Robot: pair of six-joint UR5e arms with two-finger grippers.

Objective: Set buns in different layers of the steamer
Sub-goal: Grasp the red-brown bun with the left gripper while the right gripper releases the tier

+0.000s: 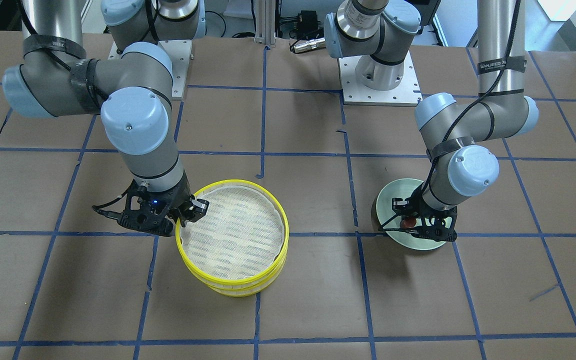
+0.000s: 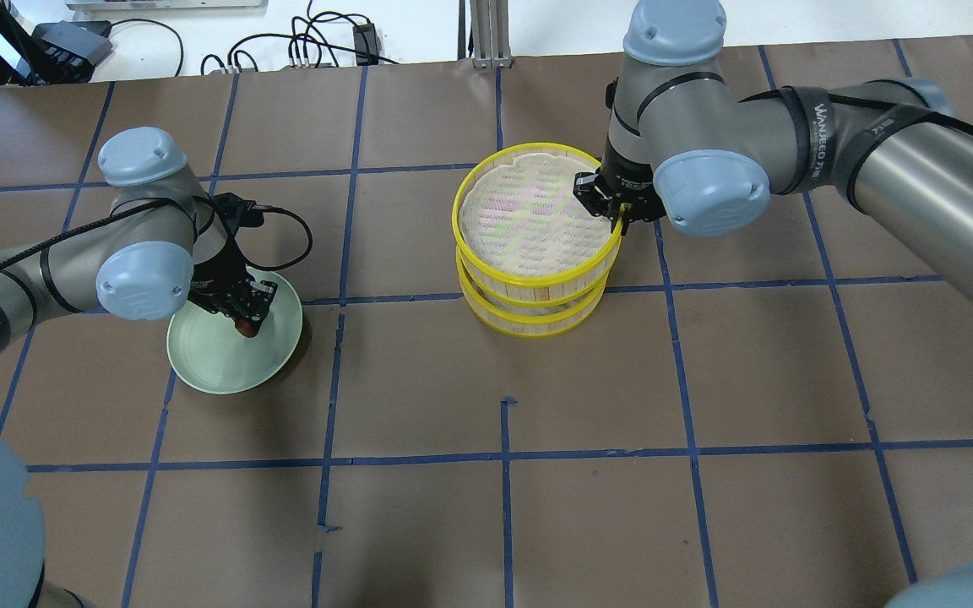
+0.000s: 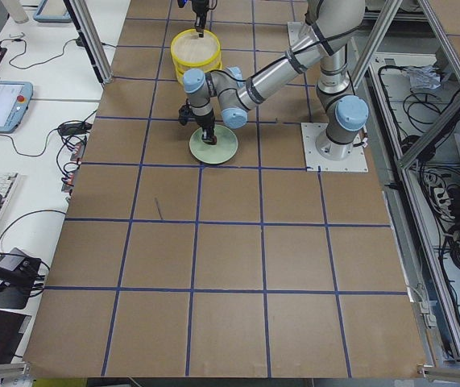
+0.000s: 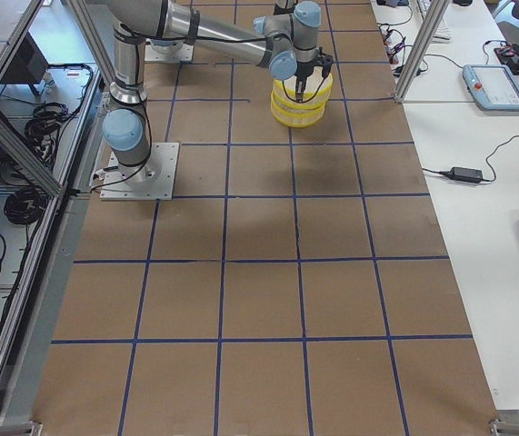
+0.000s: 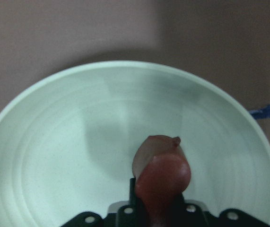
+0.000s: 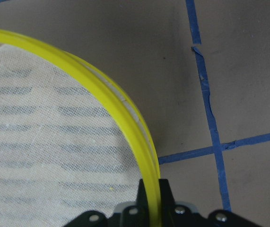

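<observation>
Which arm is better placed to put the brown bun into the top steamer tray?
Left. The left fingers hold the brown bun over the green plate, so that arm only has to carry it across. The right fingers are clamped on the top tray at its yellow rim.

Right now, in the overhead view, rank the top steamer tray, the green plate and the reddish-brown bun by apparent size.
Largest: top steamer tray.
Then: green plate, clearly narrower.
Smallest: reddish-brown bun.
</observation>
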